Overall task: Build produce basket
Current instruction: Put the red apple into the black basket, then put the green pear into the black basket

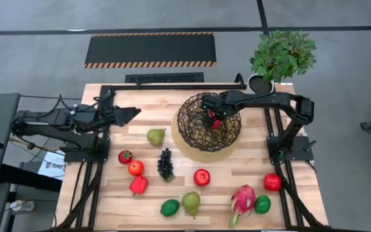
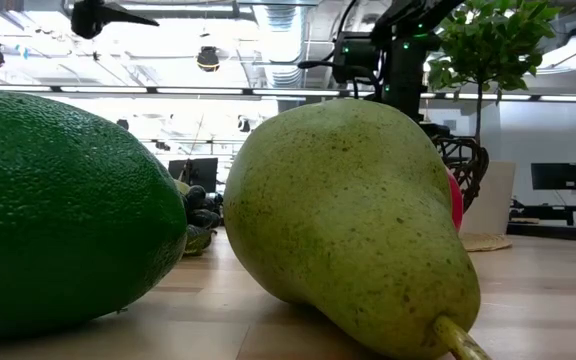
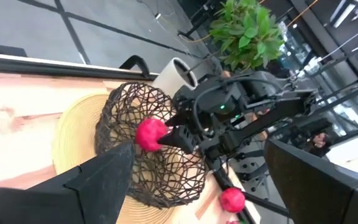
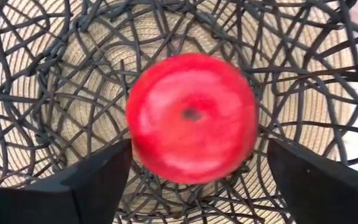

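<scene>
Basket: the dark open-weave wire basket (image 1: 198,125) is seen on its tan disc base at the back of the table, right of centre, just in front of the white plant pot (image 1: 261,82).
Right gripper: the right gripper (image 1: 215,117) is held over the basket's opening, reached in from the right side of the table. In the right wrist view its fingers (image 4: 95,177) are spread wide, one on each side of a red apple (image 4: 192,116), with a gap shown only on the right side.
Apple at the basket: the red apple is seen inside the basket's rim, above the woven tan base (image 4: 148,31); it appears blurred in the right wrist view. From the left wrist view it (image 3: 149,134) is shown at the tips of the right gripper (image 3: 176,127). Whether it is touched by either finger cannot be told.
Left gripper: the left gripper (image 1: 129,115) is held above the table's back left part, well apart from the basket, with its fingers (image 3: 98,177) spread.
Produce on the table: a green pear (image 1: 155,136), a dark grape bunch (image 1: 165,164), a dragon fruit (image 1: 243,200), a lime (image 1: 170,207) and a second pear (image 1: 191,203) are laid out on the wooden table (image 1: 237,171) in front of the basket, all outside it. Red apples (image 1: 201,176) are scattered among them.
Low view: a large lime (image 2: 63,210) and a pear (image 2: 353,225) are shown close to the camera.
</scene>
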Controlling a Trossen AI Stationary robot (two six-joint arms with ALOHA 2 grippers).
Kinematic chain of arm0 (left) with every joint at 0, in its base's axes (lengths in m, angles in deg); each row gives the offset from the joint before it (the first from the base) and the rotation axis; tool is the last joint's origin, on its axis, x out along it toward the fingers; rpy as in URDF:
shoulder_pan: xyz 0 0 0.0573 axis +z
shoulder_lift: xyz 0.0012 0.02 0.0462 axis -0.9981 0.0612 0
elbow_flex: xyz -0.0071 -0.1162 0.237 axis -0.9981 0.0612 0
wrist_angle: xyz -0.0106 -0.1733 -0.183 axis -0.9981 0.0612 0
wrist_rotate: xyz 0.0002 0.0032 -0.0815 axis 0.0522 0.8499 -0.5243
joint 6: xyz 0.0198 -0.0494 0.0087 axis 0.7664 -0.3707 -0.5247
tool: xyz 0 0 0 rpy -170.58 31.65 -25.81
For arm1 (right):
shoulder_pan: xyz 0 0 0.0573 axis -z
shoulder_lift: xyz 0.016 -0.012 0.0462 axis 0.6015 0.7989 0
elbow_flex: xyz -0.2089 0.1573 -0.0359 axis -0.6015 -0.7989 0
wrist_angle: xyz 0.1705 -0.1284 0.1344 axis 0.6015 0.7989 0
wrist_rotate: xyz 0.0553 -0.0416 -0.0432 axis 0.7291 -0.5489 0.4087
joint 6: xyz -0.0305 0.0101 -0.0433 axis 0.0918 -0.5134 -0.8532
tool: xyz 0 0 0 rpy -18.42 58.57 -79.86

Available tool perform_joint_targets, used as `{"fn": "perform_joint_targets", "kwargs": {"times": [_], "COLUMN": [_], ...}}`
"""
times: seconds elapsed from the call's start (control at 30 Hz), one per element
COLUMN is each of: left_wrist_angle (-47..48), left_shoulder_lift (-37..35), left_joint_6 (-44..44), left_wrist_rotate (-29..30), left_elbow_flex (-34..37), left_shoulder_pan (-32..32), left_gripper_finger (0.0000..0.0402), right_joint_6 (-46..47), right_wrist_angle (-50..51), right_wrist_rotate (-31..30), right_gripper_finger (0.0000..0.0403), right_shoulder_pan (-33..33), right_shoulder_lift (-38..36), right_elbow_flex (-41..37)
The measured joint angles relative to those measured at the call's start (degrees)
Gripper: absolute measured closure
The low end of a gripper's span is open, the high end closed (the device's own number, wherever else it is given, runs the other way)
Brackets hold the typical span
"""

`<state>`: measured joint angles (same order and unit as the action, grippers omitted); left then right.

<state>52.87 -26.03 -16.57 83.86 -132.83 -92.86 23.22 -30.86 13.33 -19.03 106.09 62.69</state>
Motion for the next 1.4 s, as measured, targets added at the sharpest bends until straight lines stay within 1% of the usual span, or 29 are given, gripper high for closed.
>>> {"fn": "perform_joint_targets", "kwargs": {"times": [0.07, 0.13, 0.23, 0.37, 0.5, 0.6, 0.73, 0.87, 0.97, 1.13, 1.4], "left_wrist_angle": [1.41, 2.0, 3.29, 5.46, 10.6, 15.07, 22.03, 26.29, 26.18, 26.39, 28.73], "left_shoulder_lift": [0.58, 1.49, 2.44, 3.78, 4.91, 5.08, 4.86, 3.83, 2.79, 0.7, -1.24], "left_joint_6": [-0.04, -0.41, -0.49, 0.01, -3.29, -7.5, -14.03, -18.02, -18.14, -18.33, -20.4], "left_wrist_rotate": [-0.65, -1.75, -4.39, -8.77, -12.13, -12.96, -12.26, -12.18, -12.34, -12.65, -13.43], "left_elbow_flex": [0.0, 0.02, 0.02, 0.02, 0.02, 0.02, 0.02, 0.02, 0.0, 0.0, 0.0], "left_shoulder_pan": [0.0, 0.0, 0.0, 0.0, -0.01, -0.02, -0.02, 0.0, 0.0, -0.01, -0.02], "left_gripper_finger": [0.0057, 0.0057, 0.0057, 0.0057, 0.0057, 0.0057, 0.0057, 0.0057, 0.0057, 0.0057, 0.0057], "right_joint_6": [-0.19, -0.21, -0.9, -2.85, -4.59, -6.78, -10.6, -14.24, -18.77, -25.02, -29.79], "right_wrist_angle": [0.08, 0.36, 1.46, 3.47, 4.8, 2.02, -6.1, -9.56, -10.64, -9.99, -9.55], "right_wrist_rotate": [0.18, 1.91, 4.43, 5.17, 5.02, 3.21, 2.29, 2.14, 1.96, 2.06, 2.88], "right_gripper_finger": [0.0007, 0.0012, 0.0018, 0.0017, 0.0013, 0.0013, 0.0012, 0.0012, 0.0012, 0.0012, 0.0012], "right_shoulder_pan": [0.16, 0.12, -0.67, -3.7, -7.37, -10.49, -13.29, -14.03, -14.26, -14.68, -14.47], "right_shoulder_lift": [0.0, 0.0, 0.02, 0.02, 0.0, -0.07, 1.85, 7.99, 14.15, 25.03, 37.35], "right_elbow_flex": [0.0, 0.26, 2.97, 9.5, 18.56, 24.64, 29.27, 33.24, 38.14, 47.34, 60.39]}}
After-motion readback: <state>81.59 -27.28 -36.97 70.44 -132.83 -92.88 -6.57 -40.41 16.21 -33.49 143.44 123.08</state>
